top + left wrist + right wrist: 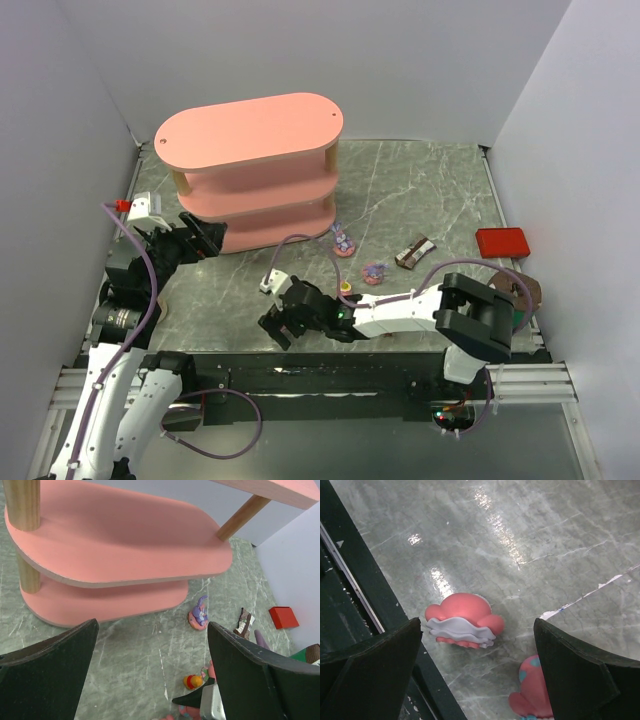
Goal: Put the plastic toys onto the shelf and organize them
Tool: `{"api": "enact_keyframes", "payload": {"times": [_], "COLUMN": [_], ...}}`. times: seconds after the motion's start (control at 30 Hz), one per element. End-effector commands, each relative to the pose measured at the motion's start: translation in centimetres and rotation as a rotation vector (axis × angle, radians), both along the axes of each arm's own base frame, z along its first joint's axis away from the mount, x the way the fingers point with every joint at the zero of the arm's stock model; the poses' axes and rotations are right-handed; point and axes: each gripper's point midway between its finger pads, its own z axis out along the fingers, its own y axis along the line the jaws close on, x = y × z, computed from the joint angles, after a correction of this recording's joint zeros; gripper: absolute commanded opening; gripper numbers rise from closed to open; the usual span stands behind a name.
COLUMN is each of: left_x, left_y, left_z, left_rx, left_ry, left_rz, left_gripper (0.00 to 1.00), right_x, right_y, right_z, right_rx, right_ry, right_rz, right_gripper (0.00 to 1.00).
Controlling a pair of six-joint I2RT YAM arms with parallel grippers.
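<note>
Right wrist view is showing the right gripper [477, 675] standing spread wide above a pink-white toy [462, 620] that is lying on the table [545, 540] and touching neither finger. A second, blue-spotted pink toy [534, 692] is lying just beside it, both well in front of the shelf [250, 165]. The left gripper [150, 680] is hanging spread as well, gripping nothing and facing the shelf's lower tiers from near its left end. A purple toy [198, 616] is sitting on the table just off the shelf's right end, an orange-yellow bear [192, 681] is standing farther out in front of the shelf, and a snack bar [244, 622] and a red box [283, 617] are lying farther still to the shelf's right.
</note>
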Motion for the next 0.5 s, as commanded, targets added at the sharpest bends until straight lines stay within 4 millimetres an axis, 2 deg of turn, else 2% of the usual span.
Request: {"api": "enact_keyframes", "payload": {"times": [0.0,0.37,0.43,0.47], "left_x": [0.1,0.0,0.0,0.0], "left_y": [0.1,0.2,0.2,0.2], "left_z": [1.2,1.2,1.2,1.2], "left_rx": [0.003,0.003,0.003,0.005], "left_ry": [-0.049,-0.051,-0.052,-0.053], "left_rz": [0.003,0.008,0.009,0.009], "left_gripper": [0.96,0.96,0.96,0.96], "right_x": [0.7,0.9,0.9,1.0], "right_y": [2.3,2.7,2.6,2.6], "right_z": [1.8,0.9,0.8,0.8], "right_rx": [0.081,0.085,0.083,0.083], "right_ry": [-0.021,-0.012,-0.008,-0.005], "right_rz": [-0.026,-0.064,-0.072,-0.078], "right_gripper": [1.0,0.97,0.94,0.89]}}
